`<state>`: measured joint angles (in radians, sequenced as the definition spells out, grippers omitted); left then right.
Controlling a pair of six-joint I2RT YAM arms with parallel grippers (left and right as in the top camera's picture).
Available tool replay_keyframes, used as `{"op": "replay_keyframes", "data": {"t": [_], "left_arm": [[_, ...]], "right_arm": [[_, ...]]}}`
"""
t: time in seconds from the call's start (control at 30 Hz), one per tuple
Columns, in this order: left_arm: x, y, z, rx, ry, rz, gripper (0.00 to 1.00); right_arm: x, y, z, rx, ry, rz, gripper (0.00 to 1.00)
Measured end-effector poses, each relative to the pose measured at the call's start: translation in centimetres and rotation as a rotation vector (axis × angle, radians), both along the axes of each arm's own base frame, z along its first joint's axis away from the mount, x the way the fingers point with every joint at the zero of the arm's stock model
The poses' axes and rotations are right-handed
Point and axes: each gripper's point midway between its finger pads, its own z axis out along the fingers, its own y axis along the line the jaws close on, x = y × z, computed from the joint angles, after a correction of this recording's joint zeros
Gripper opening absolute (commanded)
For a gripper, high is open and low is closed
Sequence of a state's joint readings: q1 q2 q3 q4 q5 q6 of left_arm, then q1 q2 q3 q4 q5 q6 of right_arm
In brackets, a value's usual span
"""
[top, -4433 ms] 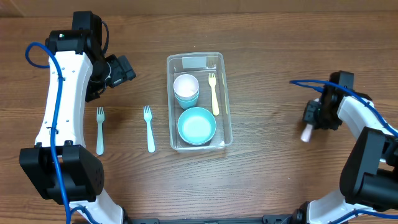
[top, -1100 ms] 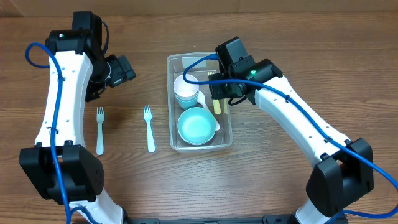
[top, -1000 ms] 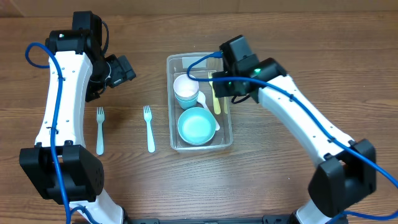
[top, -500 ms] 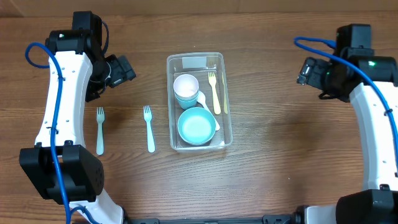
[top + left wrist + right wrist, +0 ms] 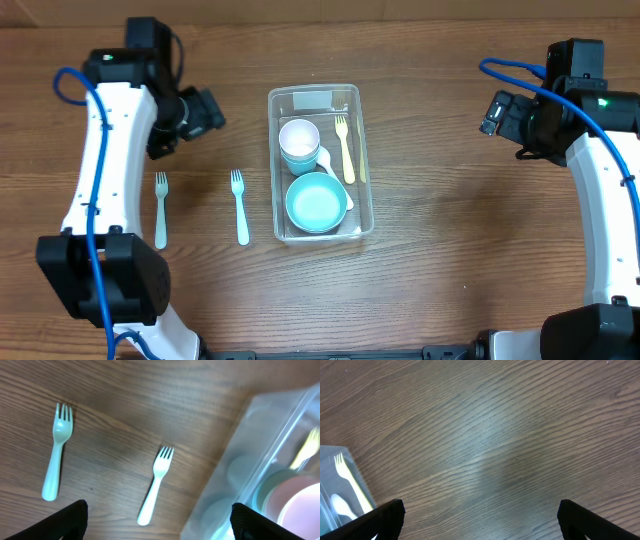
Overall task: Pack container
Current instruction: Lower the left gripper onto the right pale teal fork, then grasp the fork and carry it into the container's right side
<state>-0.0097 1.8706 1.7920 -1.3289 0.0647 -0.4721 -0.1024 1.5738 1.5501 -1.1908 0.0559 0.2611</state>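
The clear container sits mid-table. Inside it are a white cup stacked in a teal cup, a teal bowl, a yellow fork and a white spoon. Two teal forks lie on the wood to its left. My left gripper hangs open above the table, between those forks. In the left wrist view both forks and the container show ahead of the open left gripper. My right gripper is open and empty at the far right.
The right wrist view shows bare wood under the right gripper, with a corner of the container and the yellow fork at the left edge. Wooden tabletop surrounds everything.
The right gripper opened over the container, left the white spoon inside, and pulled back to the far right. The left arm has shifted slightly to the right.
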Motion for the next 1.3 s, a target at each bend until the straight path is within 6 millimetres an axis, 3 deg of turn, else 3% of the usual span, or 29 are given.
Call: {"op": "replay_keyframes", "data": {"t": [0.13, 0.23, 0.4, 0.6, 0.77, 0.87, 0.93, 1.03, 1.2, 1.3], "left_arm": [[-3.1, -4.0, -4.6, 0.049, 0.121, -0.133, 0.86], [-6.2, -5.6, -8.7, 0.061, 0.214, -0.188, 0.82], [-9.1, -4.6, -12.5, 0.069, 0.298, -0.162, 0.73], [-9.4, -4.5, -15.4, 0.063, 0.266, -0.146, 0.70], [-7.8, -4.8, -16.6, 0.050, 0.175, -0.140, 0.65], [-7.0, -4.9, -16.7, 0.052, 0.140, -0.134, 0.53], [-6.3, -4.7, -16.7, 0.065, 0.115, -0.123, 0.38], [-6.2, -4.3, -16.7, 0.089, 0.108, -0.118, 0.29], [-6.2, -3.9, -16.7, 0.111, 0.106, -0.116, 0.25], [-6.1, -3.8, -16.7, 0.117, 0.103, -0.126, 0.10]], "right_arm": [[0.0, 0.0, 0.0, 0.000, 0.001, 0.000, 1.00], [0.0, 0.0, 0.0, 0.001, 0.000, 0.000, 1.00], [0.0, 0.0, 0.0, 0.001, 0.000, -0.001, 1.00], [0.0, 0.0, 0.0, 0.000, 0.000, 0.000, 1.00], [0.0, 0.0, 0.0, 0.000, 0.000, 0.000, 1.00], [0.0, 0.0, 0.0, 0.000, 0.000, 0.000, 1.00], [0.0, 0.0, 0.0, 0.000, -0.001, 0.000, 1.00], [0.0, 0.0, 0.0, 0.000, 0.000, 0.000, 1.00], [0.0, 0.0, 0.0, 0.000, 0.000, 0.000, 1.00], [0.0, 0.0, 0.0, 0.001, 0.000, 0.000, 1.00]]}}
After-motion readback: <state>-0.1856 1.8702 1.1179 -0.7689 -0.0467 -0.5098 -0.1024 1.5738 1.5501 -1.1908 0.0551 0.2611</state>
